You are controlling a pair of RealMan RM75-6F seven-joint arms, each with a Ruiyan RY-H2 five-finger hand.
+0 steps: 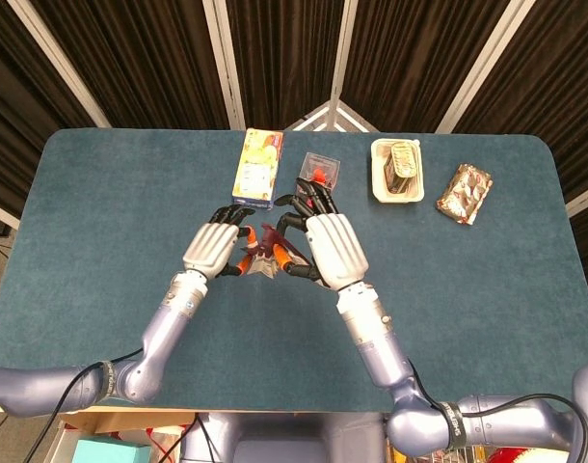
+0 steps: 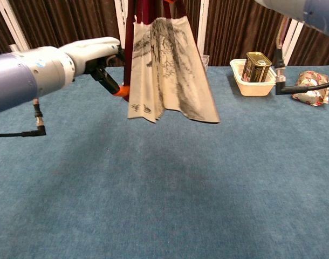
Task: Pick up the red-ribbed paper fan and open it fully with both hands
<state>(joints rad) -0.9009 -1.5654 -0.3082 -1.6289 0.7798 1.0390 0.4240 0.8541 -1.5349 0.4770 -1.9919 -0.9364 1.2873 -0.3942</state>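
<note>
The paper fan (image 2: 167,70), with dark red ribs and ink painting on cream paper, hangs partly spread above the table. In the head view the fan (image 1: 267,253) shows only as a small bunch between both hands. My right hand (image 1: 331,249) holds it from above at its right side; in the chest view that hand is cut off by the top edge. My left hand (image 2: 94,54) pinches the left outer rib between its thumb and fingers, and appears as the left hand (image 1: 215,249) right beside the fan in the head view.
A yellow snack box (image 1: 256,168) and a small clear packet (image 1: 320,171) lie just beyond the hands. At the back right stands a white tray (image 2: 256,86) holding a can (image 2: 256,66), with a foil packet (image 2: 311,86) further right.
</note>
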